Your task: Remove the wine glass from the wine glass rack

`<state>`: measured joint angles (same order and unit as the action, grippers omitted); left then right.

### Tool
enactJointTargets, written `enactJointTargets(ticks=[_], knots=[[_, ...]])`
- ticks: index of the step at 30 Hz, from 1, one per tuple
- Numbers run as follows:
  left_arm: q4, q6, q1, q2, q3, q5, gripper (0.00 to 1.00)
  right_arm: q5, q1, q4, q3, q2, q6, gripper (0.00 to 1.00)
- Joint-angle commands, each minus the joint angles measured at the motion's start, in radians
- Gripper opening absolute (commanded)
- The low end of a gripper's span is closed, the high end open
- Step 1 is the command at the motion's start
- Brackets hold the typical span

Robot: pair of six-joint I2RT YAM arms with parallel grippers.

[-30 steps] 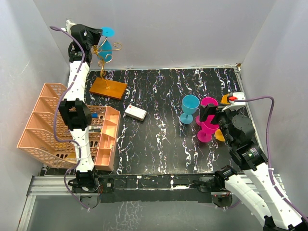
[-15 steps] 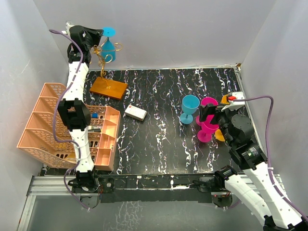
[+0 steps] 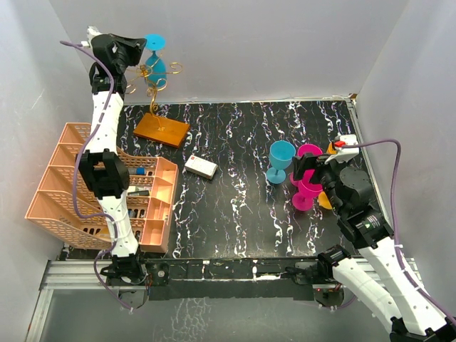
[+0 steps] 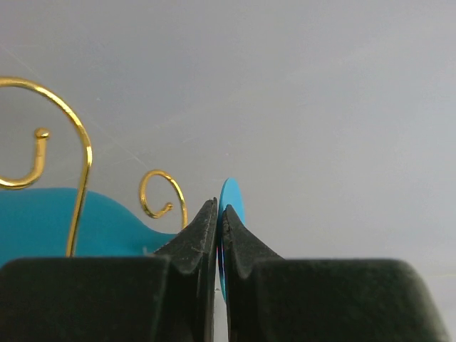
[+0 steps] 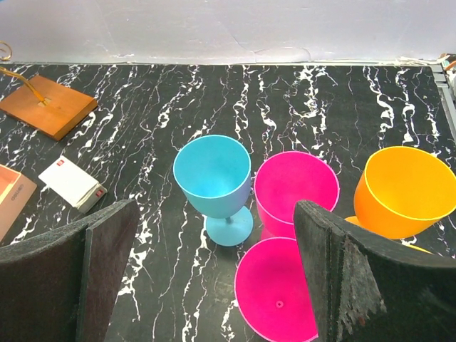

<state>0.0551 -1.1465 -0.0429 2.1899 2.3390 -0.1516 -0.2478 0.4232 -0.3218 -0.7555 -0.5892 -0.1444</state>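
The left hand (image 4: 219, 214) is clamped flat on the thin foot of the blue wine glass (image 4: 231, 194). The glass hangs bowl-down high over the far left corner of the table (image 3: 235, 214), its bowl among the gold curls of the wine glass rack (image 3: 152, 84); whether its stem sits in a curl I cannot tell. The right hand (image 5: 214, 278) has its fingers spread wide and holds nothing, poised above a blue goblet (image 5: 212, 174), two pink goblets (image 5: 296, 189) and two orange goblets (image 5: 402, 189) standing close together on the table's right side.
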Motion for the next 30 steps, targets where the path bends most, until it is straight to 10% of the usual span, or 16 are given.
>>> enactJointTargets(ticks=[1, 30], knots=[[-0.037, -0.013, -0.013, -0.108, -0.003, -0.048, 0.00, 0.008, 0.000, 0.033, -0.033, -0.004, -0.009, 0.99], [-0.228, -0.112, -0.104, 0.053, 0.131, -0.084, 0.00, 0.010, 0.001, 0.026, -0.039, -0.024, -0.011, 0.99]])
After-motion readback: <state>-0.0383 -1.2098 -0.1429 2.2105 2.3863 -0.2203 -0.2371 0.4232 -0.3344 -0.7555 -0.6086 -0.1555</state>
